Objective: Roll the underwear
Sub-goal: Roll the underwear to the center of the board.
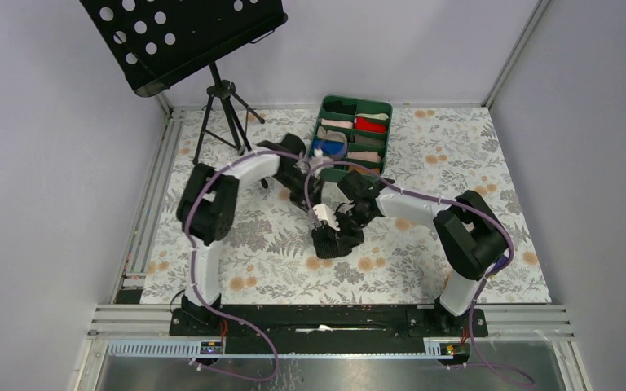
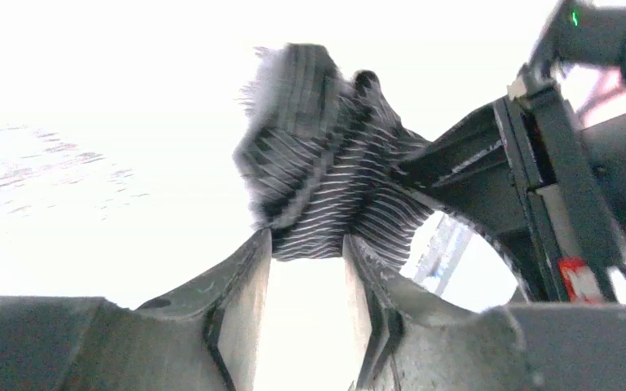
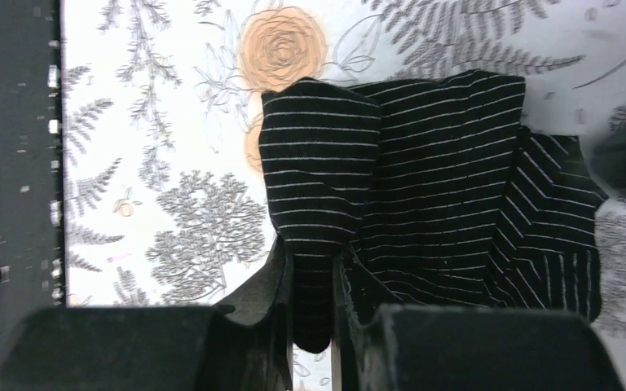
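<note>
Right wrist: underwear (image 3: pixel 424 187) fold between right fingers (image 3: pixel 271 289), open tablecloth (image 3: pixel 171 163) beside.

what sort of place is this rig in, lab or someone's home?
Most likely a lab robot cell, not a home: an aluminium extrusion frame bounds the table, plain panel walls enclose it, and a floral cloth with a green sorting tray looks like a staged work surface.

No lettering, brand, number or sign can be read in any view. A small red sticker (image 2: pixel 577 278) sits on the black housing (image 2: pixel 554 187) at the right of the left wrist view, too blurred to read. The underwear (image 3: pixel 456 179) shows only thin pale stripes, no legible tag.
</note>
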